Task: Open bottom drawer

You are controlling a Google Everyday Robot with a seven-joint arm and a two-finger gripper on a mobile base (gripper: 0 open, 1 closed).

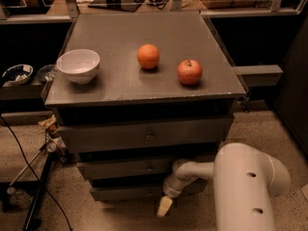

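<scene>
The bottom drawer (125,192) is the slimmest grey front, low on the cabinet, and looks closed; its knob shows faintly. The mid-sized drawer front (125,168) and the tallest one (144,134) sit above it, each with a small knob. My gripper (164,206) hangs from the white arm (245,186) just in front of the bottom drawer's right half, its pale tip pointing down toward the floor.
On the cabinet top (120,88) stand a white bowl (78,65), an orange (148,56) and a red apple (189,71). Cables and a black stand (36,177) lie on the floor at the left. A shelf with a dish (17,74) is at far left.
</scene>
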